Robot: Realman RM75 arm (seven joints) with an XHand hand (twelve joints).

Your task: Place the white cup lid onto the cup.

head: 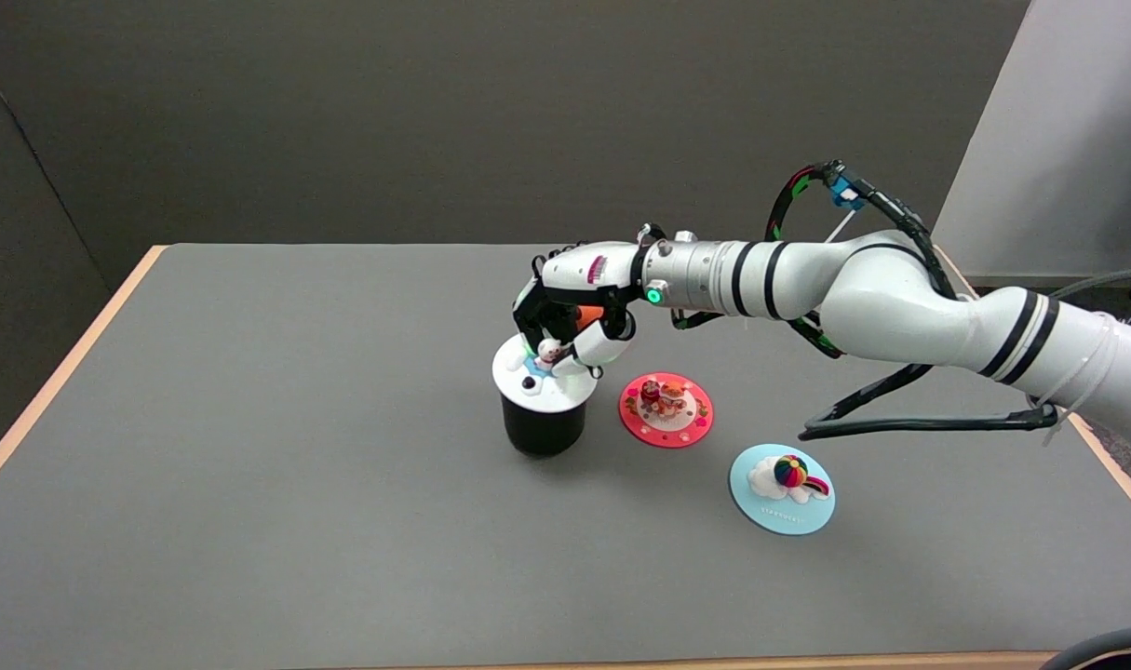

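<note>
White cup lid [531,380] sits on black cup [543,428]; right hand [572,321] fingers [599,348] touch it

White lid [534,380]: a round disc bearing a small figurine on top, lying flat across the mouth of the cup, its rim overhanging slightly all round. Cup [544,425]: black, cylindrical, upright on the grey table, left of centre, beneath the lid.

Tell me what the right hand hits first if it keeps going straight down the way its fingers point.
The white lid: the right hand is directly above it, fingers at its little figure. The lid already sits on the black cup, so there looks to be almost no free travel.
</note>
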